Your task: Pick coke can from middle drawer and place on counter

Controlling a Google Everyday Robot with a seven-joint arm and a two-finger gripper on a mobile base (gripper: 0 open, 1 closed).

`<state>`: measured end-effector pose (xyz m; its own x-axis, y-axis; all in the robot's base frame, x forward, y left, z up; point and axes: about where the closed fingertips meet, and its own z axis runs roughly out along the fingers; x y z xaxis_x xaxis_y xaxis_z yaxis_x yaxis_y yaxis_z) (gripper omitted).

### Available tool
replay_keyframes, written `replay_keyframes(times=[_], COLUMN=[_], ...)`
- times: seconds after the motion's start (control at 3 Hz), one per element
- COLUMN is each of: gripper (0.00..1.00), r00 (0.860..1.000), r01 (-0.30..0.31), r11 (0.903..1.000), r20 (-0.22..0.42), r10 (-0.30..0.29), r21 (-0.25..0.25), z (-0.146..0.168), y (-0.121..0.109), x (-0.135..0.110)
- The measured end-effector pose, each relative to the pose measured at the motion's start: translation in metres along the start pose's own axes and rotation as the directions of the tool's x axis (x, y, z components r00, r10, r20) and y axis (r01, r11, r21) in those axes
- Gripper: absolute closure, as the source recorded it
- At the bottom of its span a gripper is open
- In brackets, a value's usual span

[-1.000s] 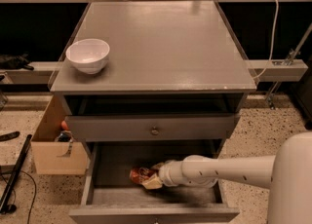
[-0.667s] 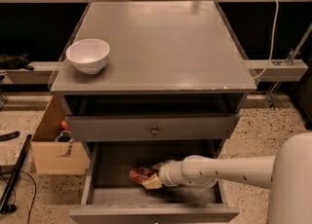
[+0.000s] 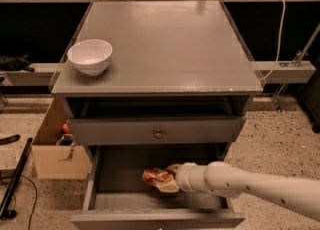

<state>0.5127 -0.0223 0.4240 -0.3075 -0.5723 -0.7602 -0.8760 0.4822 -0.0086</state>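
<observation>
Coke can, dented red, touching pincer, in flat-floored gray middle drawer

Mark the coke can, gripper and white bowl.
coke can (image 3: 152, 176): camera view, red side.
gripper (image 3: 168, 179): camera view, its tip, at the can in the open drawer (image 3: 120, 174).
white bowl (image 3: 90, 67): camera view, outer wall.

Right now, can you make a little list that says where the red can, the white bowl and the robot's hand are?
can: small red dented coke can, on the drawer's floor
drawer: wide gray wooden middle drawer, pulled open
gripper: gripper inside the drawer, right at the can
bowl: white round bowl, upright, front left of the counter
counter: flat gray counter, no can on it yet
box: brown cardboard box, on the ground, left
</observation>
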Motion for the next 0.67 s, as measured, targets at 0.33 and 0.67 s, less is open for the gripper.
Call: replay_keyframes(times=[0.33, 0.67], gripper=[1.00, 1.00], r00=[0.999, 0.997], r01=[0.020, 0.029], r11=[0.9982, 0.9944], r20=[0.048, 0.066], r10=[-0.023, -0.036], r21=[0.056, 0.102], z=[-0.078, -0.131], y=[-0.008, -0.013], x=[-0.017, -0.024])
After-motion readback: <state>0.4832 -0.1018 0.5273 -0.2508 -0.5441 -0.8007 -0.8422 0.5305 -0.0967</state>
